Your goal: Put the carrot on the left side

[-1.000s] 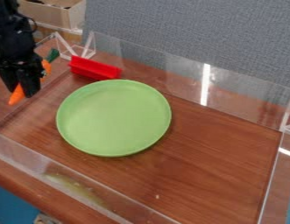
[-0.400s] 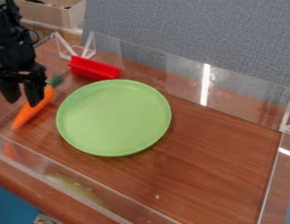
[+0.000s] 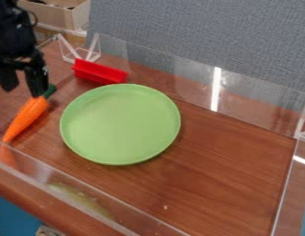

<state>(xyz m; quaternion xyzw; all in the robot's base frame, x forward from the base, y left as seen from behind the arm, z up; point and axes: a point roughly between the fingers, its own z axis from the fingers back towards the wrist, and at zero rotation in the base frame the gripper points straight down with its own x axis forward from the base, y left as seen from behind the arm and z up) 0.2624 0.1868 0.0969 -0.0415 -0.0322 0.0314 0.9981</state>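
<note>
My end effector (image 3: pixel 19 81) hung at the far left of the view, pointing straight down, its 2 dark fingers (image 3: pixel 5 76) spread apart with nothing between them. The carrot (image 3: pixel 27 118) lay free on the wooden worktop (image 3: pixel 228 147) just below and in front of my end effector, apart from the fingers. Its dark green stem end lay toward my end effector and its orange point ran down toward the near-left corner. It rested just left of the green plate (image 3: pixel 119 123), close to the rim; whether it touched the rim I could not tell. The plate was round and carried nothing. 1 red block (image 3: pixel 99 71) lay behind the plate, near the back wall. Clear walls (image 3: pixel 253 88) enclosed the worktop on all visible sides.
</note>
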